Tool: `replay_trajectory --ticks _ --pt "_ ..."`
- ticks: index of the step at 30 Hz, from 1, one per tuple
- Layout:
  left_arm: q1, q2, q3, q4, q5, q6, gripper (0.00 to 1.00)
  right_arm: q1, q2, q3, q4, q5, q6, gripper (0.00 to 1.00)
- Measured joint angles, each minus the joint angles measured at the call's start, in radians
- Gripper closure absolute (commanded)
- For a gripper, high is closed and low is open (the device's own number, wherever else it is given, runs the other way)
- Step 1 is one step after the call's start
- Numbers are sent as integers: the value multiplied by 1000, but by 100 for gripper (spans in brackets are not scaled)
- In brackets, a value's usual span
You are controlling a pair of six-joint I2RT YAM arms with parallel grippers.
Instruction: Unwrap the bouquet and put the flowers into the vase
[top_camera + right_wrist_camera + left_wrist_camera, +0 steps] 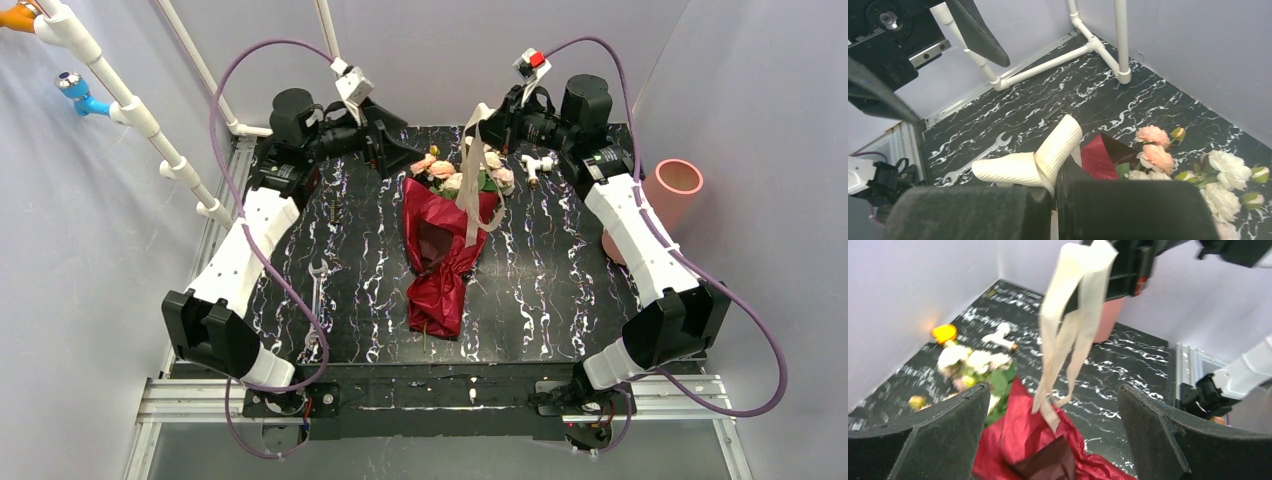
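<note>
On the black white-veined marble-pattern table (560, 300), the bouquet of cream and pink roses (460, 172) in crinkled maroon paper (440, 250) lies along the middle, blooms toward the far edge. The tall salmon-pink cylindrical vase (672, 185) sits at the right edge near the far corner. The left gripper (1053, 395) hovers over the bouquet with fingers spread wide and empty, the right gripper (1054, 192) is clamped tight on the beige ribbon (1073, 315) dangling onto the paper, and a small silver wrench (318, 285) lies toward the left edge.
</note>
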Motion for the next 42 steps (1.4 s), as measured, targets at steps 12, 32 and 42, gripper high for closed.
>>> replay_trajectory --ticks 12,32,42 --pt "-153 174 69 277 100 -177 2 0 2 14 65 -106 120 99" --pt "-201 262 40 372 35 -384 100 3 62 144 184 -139 288 93" --pt "-22 118 108 -11 2 -214 100 3 61 107 59 -41 161 19"
